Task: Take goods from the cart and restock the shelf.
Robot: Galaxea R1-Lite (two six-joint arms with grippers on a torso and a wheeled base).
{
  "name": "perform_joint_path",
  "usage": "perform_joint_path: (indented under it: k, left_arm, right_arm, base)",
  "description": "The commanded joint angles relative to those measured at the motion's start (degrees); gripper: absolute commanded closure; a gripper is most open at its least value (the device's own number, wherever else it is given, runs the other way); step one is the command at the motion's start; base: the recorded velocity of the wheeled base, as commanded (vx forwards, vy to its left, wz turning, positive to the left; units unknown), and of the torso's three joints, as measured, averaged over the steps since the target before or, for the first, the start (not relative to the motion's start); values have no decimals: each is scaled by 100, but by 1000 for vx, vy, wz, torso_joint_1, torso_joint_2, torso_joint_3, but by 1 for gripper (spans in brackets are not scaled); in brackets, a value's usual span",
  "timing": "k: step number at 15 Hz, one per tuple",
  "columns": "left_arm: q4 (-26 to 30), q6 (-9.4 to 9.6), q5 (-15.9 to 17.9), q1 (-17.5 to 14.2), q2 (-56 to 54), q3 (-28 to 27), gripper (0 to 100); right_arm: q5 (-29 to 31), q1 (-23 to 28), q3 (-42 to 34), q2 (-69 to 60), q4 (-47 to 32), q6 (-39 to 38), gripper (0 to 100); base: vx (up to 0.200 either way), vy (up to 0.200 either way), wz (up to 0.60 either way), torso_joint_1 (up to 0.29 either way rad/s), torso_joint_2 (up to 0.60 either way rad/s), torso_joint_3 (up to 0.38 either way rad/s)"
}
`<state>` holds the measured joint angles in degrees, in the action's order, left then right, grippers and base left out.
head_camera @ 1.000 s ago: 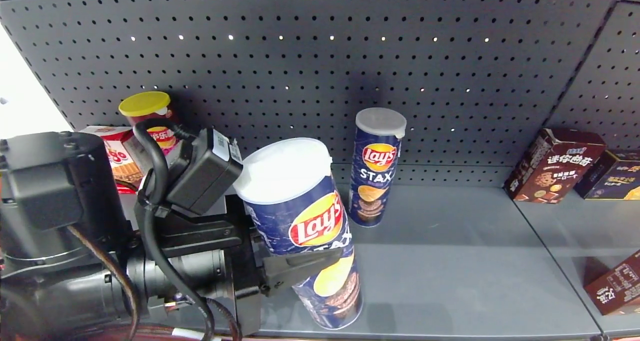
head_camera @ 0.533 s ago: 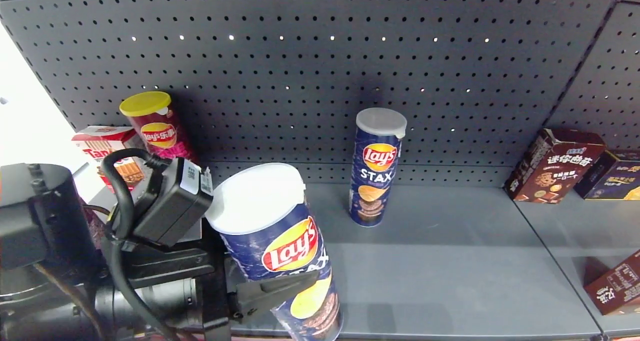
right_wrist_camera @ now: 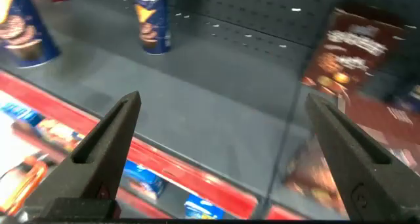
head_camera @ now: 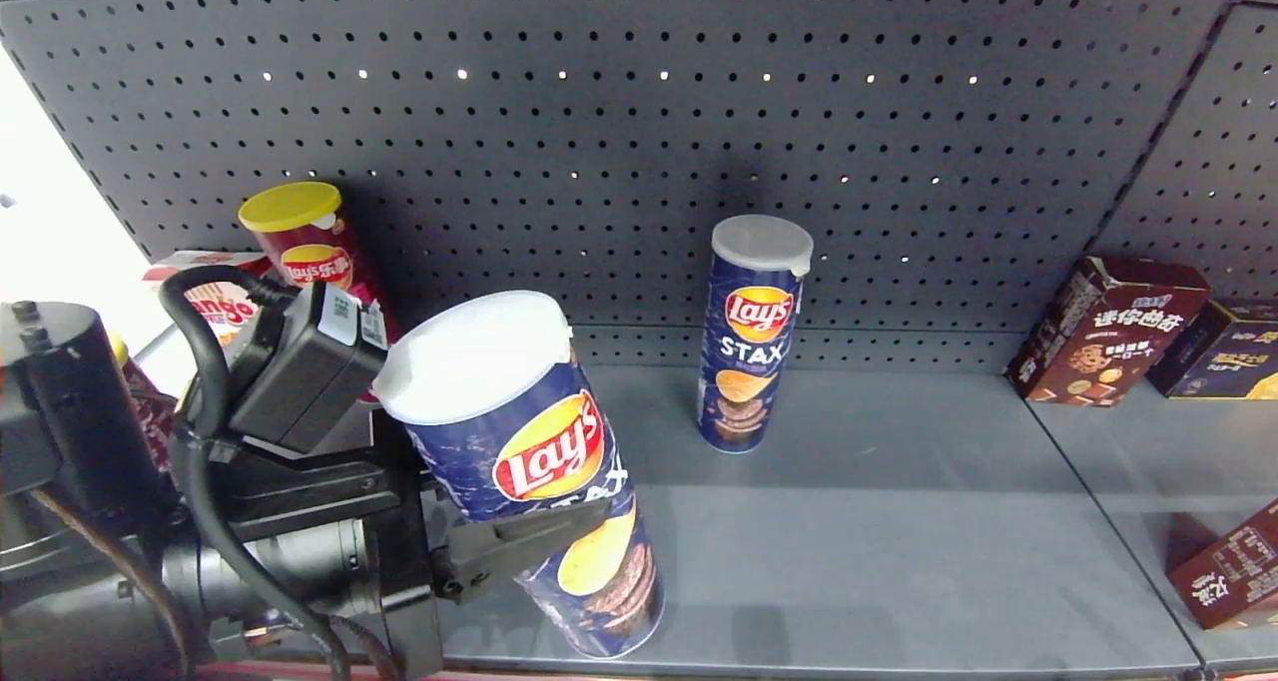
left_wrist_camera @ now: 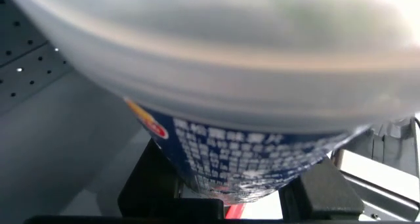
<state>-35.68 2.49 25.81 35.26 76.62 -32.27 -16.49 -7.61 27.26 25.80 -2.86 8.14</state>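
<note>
"Blue chip can, white lid: where is it?"

"In the left gripper, clamped round the lower half. One black finger crosses the front of the label. The can is tilted, lid end leaning toward the robot's left, base low at the front of the shelf. Cannot tell whether the base touches the shelf."

"Left wrist view?"

"Lid rim and printed wall of that same can, close up. Dark gripper parts on either side of it."

"Right gripper?"

"Right gripper released, fingers spread wide, nothing between them. It sits before the shelf's front edge, with the red strip below it."

"Other stock?"

"Second blue can stands upright near the pegboard, well apart from the held one, toward the robot's right. Red can with yellow lid at the back left, just beside a red-and-white box. Brown box at the far right, tilted, with a darker box just behind it. Another brown box lower right, at the picture's edge."
</note>
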Motion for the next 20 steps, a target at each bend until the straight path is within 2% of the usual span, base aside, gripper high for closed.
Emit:
perform_joint_path:
  k: [1,4,7,8,10,13,17,20]
  left_arm:
    - [-9,-3,3,-115,-7,-8,100]
    - [-35,15,-14,-133,2,-166,100]
    - [-44,41,-32,-230,55,-139,100]
    - [-62,138,-49,-423,99,-157,100]
    - [-35,191,-41,-555,99,-78,100]
    - [-44,208,-32,-546,99,10,100]
    - [-35,208,-32,-564,108,10,100]
    - [-35,208,-23,-555,143,-51,100]
  right_arm:
    - [-12,-593,377,1279,339,47,0]
    - [-21,-971,579,2421,1324,47,0]
    - [-29,-1261,851,3002,1473,47,0]
    - [-117,-1384,1045,3362,1508,56,0]
    - [-249,-1410,1344,3924,1930,47,0]
    - [-275,-1437,1431,4786,2888,56,0]
    - [-1049,-1445,1502,5199,3222,117,0]
    - [-1901,-1428,1449,5427,3688,267,0]
  base:
    - [0,0,0,0,0,0]
    - [0,0,0,0,0,0]
    - [0,0,0,0,0,0]
    - [0,0,0,0,0,0]
    - [0,0,0,0,0,0]
    - [0,0,0,0,0,0]
    - [0,0,0,0,0,0]
    - [0,0,0,0,0,0]
